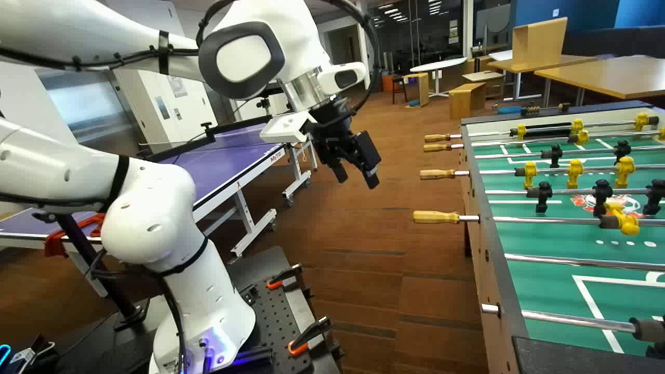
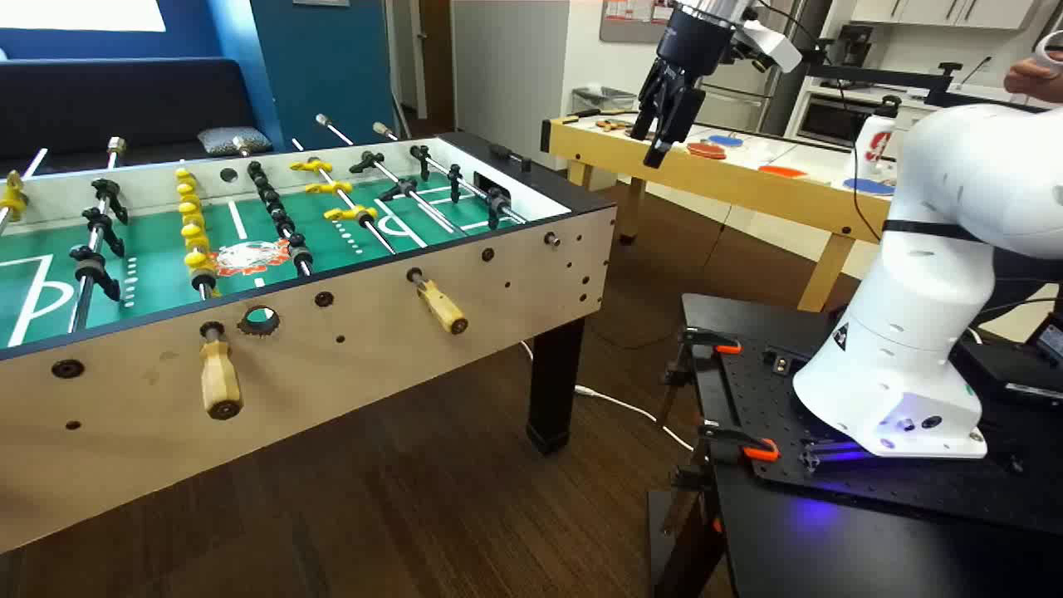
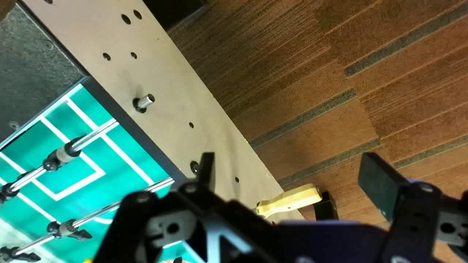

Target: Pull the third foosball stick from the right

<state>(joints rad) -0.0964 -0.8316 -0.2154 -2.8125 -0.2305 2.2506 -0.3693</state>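
Third foosball stick from the right juts from the table. We see the gripper spread, empty, apart from that stick. Skewed approach, we'd likely bump or twist it.

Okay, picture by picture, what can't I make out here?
Wrist view: much of the third foosball stick, hidden behind the end effector.
Exterior view: the elbow of the robot arm, cut off by the left edge.
Exterior view: one end of the foosball table, cut off by the left edge.
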